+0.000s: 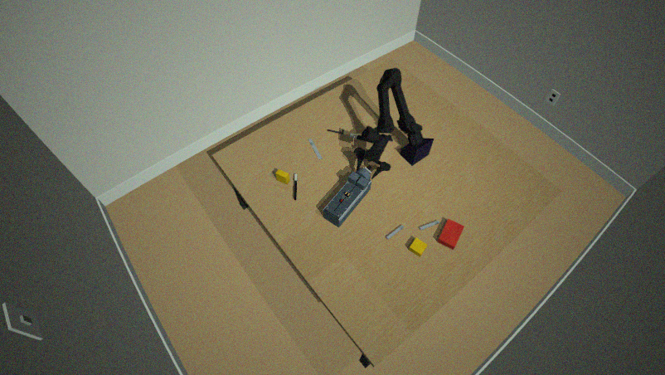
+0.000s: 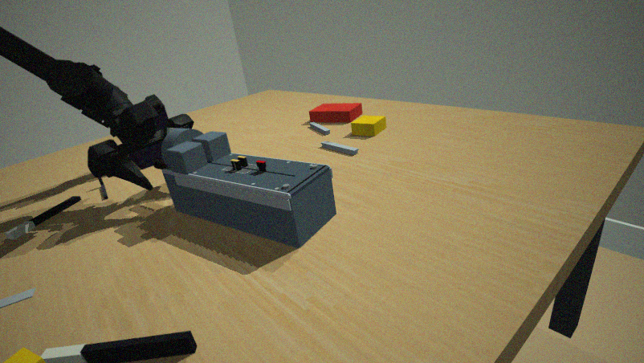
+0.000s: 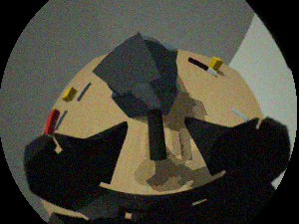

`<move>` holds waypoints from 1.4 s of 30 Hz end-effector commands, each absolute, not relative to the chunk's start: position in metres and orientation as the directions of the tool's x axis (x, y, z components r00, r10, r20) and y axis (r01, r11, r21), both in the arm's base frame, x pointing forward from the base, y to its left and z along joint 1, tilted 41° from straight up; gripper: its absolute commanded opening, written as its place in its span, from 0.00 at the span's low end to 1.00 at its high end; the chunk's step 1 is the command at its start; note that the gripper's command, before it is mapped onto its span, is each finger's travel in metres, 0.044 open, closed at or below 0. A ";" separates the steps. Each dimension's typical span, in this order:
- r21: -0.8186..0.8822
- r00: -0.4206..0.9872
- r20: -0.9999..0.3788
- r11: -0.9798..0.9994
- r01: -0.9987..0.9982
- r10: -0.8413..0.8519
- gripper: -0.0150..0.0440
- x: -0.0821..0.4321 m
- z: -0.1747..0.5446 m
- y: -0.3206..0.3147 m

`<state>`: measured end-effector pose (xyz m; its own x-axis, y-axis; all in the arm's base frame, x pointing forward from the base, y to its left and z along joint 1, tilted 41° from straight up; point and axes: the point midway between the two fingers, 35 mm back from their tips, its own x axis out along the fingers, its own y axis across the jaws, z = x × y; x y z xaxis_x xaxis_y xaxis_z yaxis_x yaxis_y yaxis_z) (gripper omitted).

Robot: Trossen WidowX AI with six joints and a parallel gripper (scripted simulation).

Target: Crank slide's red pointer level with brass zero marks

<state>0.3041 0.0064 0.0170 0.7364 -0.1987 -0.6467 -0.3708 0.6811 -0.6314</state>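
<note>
The blue-grey machine (image 1: 336,215) (image 2: 234,211) stands on the table. Its red pointer (image 1: 341,200) (image 2: 261,165) is off the two brass marks (image 1: 347,194) (image 2: 235,165), a short way along the slot toward the end away from the crank. In the wrist view the black crank handle (image 3: 156,138) points toward the gripper below the grey crank part (image 3: 132,64). My gripper (image 1: 365,172) (image 3: 155,121) is open at the crank end. Its fingers stand on either side of the handle, with gaps on both sides. The machine hides one fingertip in the exterior view.
A red block (image 1: 450,233) (image 2: 336,115), a yellow block (image 1: 418,246) (image 2: 366,127) and two grey bars lie on one side of the machine. Another yellow block (image 1: 282,176), a black-and-white stick (image 1: 295,188) (image 2: 140,346) and a grey bar (image 1: 315,148) lie on the other.
</note>
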 end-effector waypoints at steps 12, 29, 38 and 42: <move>-0.629 0.730 -0.654 0.678 -0.380 -0.198 0.33 0.303 0.013 0.005; -0.629 0.730 -0.654 0.678 -0.380 -0.198 0.25 0.305 0.018 0.003; -0.629 0.730 -0.654 0.678 -0.379 -0.198 0.25 0.307 0.028 0.001; -0.629 0.731 -0.654 0.678 -0.379 -0.198 0.25 0.308 0.033 0.002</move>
